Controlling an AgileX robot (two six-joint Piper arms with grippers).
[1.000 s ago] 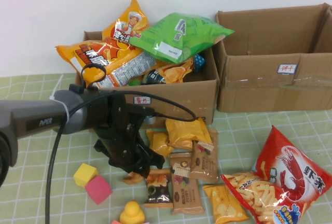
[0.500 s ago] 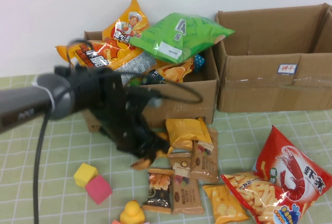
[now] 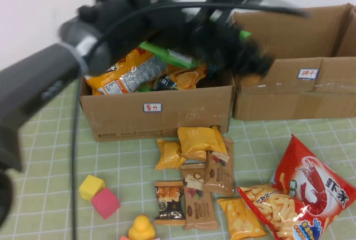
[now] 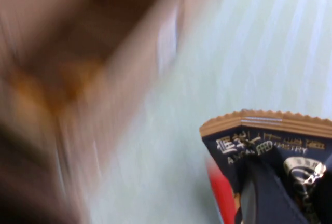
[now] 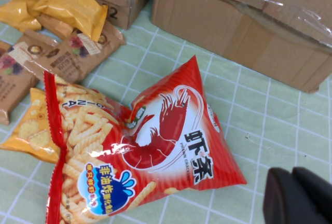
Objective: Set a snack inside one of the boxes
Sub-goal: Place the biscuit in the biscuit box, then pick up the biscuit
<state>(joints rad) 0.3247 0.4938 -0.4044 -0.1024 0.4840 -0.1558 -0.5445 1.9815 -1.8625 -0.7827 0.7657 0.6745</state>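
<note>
Near table: a yellow rubber duck [image 3: 142, 229], a yellow cube [image 3: 90, 186] and a pink cube [image 3: 105, 203] sit at the front edge of the green checked cloth [image 3: 44, 140], none of them snacks.
Loose snacks: a big red prawn-stick bag [image 3: 311, 187] lies front right, beside flat brown biscuit packets [image 3: 199, 193] and small yellow packets [image 3: 197, 140] just in front of the left carton, laid out within the arms' reach.
Right gripper: the right gripper [image 5: 298, 200] hangs high over the cloth just beside the red bag, fingers together on nothing; probably parked.
Held snack: a small dark packet with a tan crimped edge [image 4: 270, 146] fills the lower right corner of the left wrist view, pinched at its lower end (the seal points away from the wrist).
Left gripper: the left gripper [image 3: 245, 56] is raised and blurred in front of the right carton, fingers clamped on that dark packet.
Left carton: the brown cardboard box with a white label [image 3: 156, 112] is heaped with orange and green bags, which is likely why the arm reaches past it.
Right carton: the second labelled brown box [image 3: 300, 93] shows bare inner walls, so it looks the roomier place to drop the packet.
</note>
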